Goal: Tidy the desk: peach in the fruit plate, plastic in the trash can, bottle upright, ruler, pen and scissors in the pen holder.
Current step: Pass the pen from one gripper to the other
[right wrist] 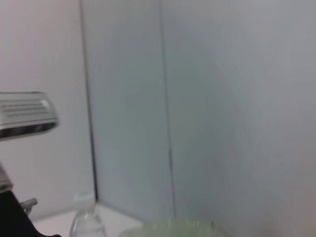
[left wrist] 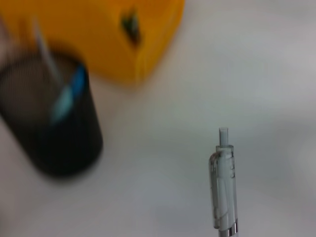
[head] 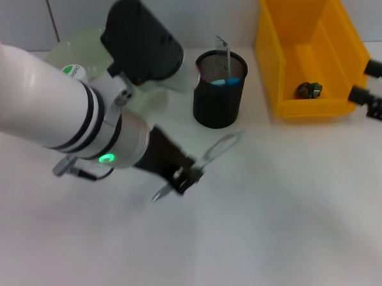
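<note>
Above the middle of the white table (head: 269,237), the left claw (head: 184,175) is clamped on a clear pen (left wrist: 223,185), held near the black mesh pen holder (head: 219,90) with open surface all around. Beside the holder stands the yellow trash can (head: 311,53), a crumpled green scrap (head: 309,90) inside. At the far right edge the right claw (head: 379,89) moves in the air with fingers spread, partly cut off.

Head looks down; left wrist close, sharing pen holder (head: 219,90); right faces wall.
</note>
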Available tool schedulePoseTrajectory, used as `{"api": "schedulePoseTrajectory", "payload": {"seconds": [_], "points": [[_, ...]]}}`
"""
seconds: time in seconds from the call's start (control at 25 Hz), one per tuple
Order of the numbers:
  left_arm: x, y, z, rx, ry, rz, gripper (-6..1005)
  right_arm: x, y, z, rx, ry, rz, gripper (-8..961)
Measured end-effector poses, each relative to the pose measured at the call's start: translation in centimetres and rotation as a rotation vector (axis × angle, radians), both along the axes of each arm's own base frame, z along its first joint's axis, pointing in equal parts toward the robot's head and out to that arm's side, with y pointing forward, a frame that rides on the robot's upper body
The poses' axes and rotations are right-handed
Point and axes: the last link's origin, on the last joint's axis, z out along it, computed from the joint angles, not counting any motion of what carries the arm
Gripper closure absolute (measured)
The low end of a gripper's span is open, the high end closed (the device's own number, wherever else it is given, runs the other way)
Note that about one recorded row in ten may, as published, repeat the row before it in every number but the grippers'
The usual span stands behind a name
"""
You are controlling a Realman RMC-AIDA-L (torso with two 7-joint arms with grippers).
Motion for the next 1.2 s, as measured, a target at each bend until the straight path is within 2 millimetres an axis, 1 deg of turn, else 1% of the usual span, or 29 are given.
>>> {"api": "schedulePoseTrajectory", "payload": {"seconds": [0.12,0.16,0.2,0.24,0.32,0.36,0.4,0.44,0.48,0.52,0.6,0.68,0.76,0.8,0.84,0.92,1.0,1.2], "points": [[0.0,0.0,0.0,0.000,0.000,0.000,850,0.1,-0.1,0.0,0.008,0.023,-0.009,257],[2.1,0.1,0.9,0.062,-0.105,-0.138,850,0.1,-0.2,-0.1,0.007,0.031,-0.012,257],[2.1,0.1,0.9,0.062,-0.105,-0.138,849,0.0,-0.4,-0.4,0.001,0.052,-0.007,256],[2.7,0.3,1.2,0.092,-0.174,-0.196,847,-0.1,-0.6,-0.5,0.002,0.067,0.000,256],[2.7,0.3,1.2,0.092,-0.174,-0.196,844,-0.2,-0.9,-0.6,0.005,0.082,0.007,255],[3.0,0.5,1.4,0.115,-0.221,-0.233,843,-0.2,-1.3,-0.6,0.009,0.095,0.017,255],[3.2,0.4,2.1,0.177,-0.301,-0.313,841,-0.4,-2.3,-0.4,0.018,0.120,0.049,255],[3.2,0.4,2.1,0.177,-0.301,-0.313,840,-0.4,-2.3,-0.4,0.018,0.120,0.049,256],[3.1,0.2,2.4,0.204,-0.337,-0.348,838,-0.4,-2.8,-0.3,0.022,0.129,0.065,256],[3.1,0.2,2.4,0.204,-0.337,-0.348,837,-0.4,-3.4,-0.1,0.027,0.139,0.082,256],[2.6,-0.1,2.6,0.228,-0.401,-0.375,834,-0.3,-4.6,0.1,0.040,0.163,0.114,256],[2.3,-0.1,2.5,0.236,-0.411,-0.379,831,-0.2,-4.9,0.0,0.045,0.179,0.118,257],[1.7,-0.3,2.1,0.252,-0.422,-0.391,828,-0.3,-5.1,-0.9,0.056,0.224,0.124,257],[1.5,-0.3,1.8,0.259,-0.427,-0.399,827,-0.5,-5.2,-2.0,0.083,0.279,0.129,257],[1.3,-0.6,1.3,0.262,-0.433,-0.405,825,-0.5,-5.2,-2.0,0.083,0.279,0.129,256],[1.1,-0.7,0.8,0.265,-0.436,-0.406,822,-0.7,-5.2,-3.3,0.099,0.321,0.122,256],[0.8,-0.7,0.0,0.280,-0.434,-0.417,819,-1.1,-4.8,-4.7,0.103,0.358,0.104,256],[0.5,-0.7,-0.8,0.295,-0.424,-0.433,812,-1.6,-3.6,-8.1,0.124,0.398,0.034,255]]}}
